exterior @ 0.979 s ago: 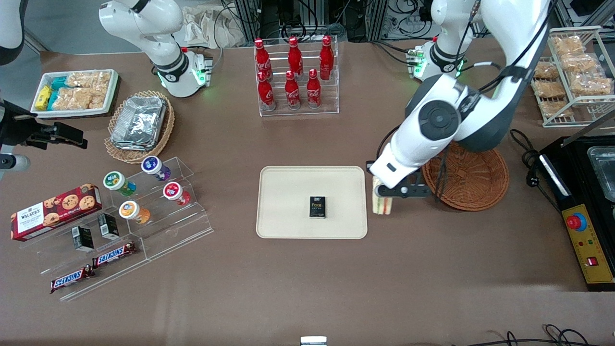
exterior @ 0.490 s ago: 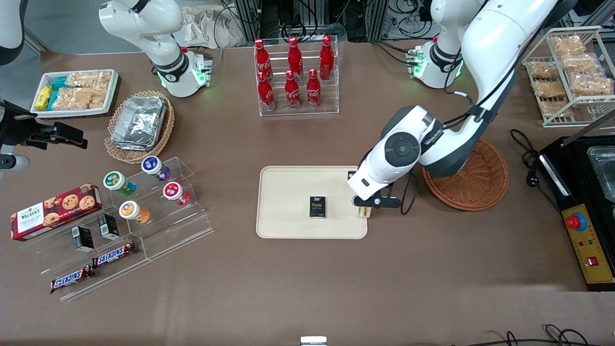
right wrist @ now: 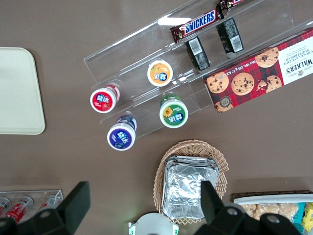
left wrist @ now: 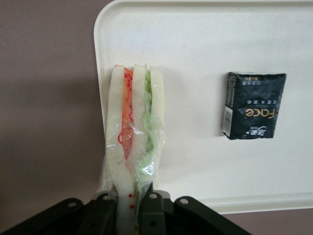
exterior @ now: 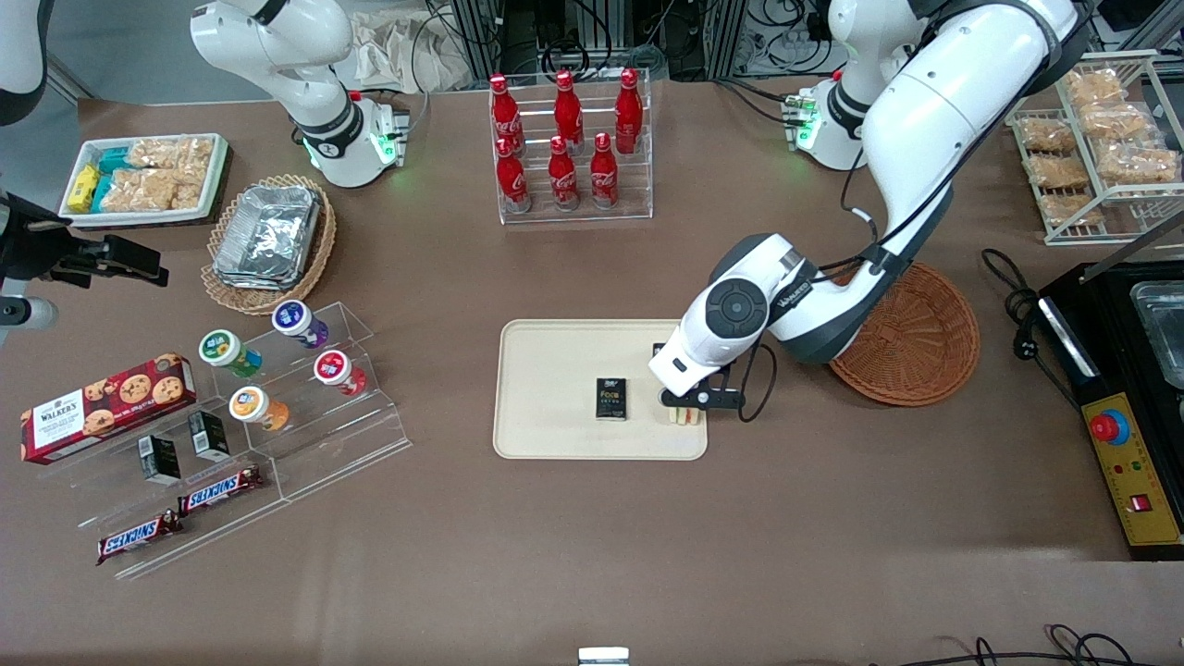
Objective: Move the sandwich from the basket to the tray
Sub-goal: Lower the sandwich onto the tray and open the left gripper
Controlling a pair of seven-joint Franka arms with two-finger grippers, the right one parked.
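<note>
From the front, the gripper (exterior: 685,403) hangs over the tray (exterior: 555,370), near its basket-side edge, basket (exterior: 916,342) empty. At the wrist, fingers (left wrist: 149,208) clamp the sandwich (left wrist: 134,132) by its narrow end: looks soft, light, slippery in wrap, so pinch gently

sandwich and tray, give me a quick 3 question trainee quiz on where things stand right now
1. True or false: the sandwich lies in the basket.
2. What small dark item already lies on the tray?
3. The tool is: A) open above the basket, B) shut on the sandwich over the tray's edge nearest the basket, C) parked by the bottles.

Key: 1 false; 2 a black packet; 3 B.
</note>
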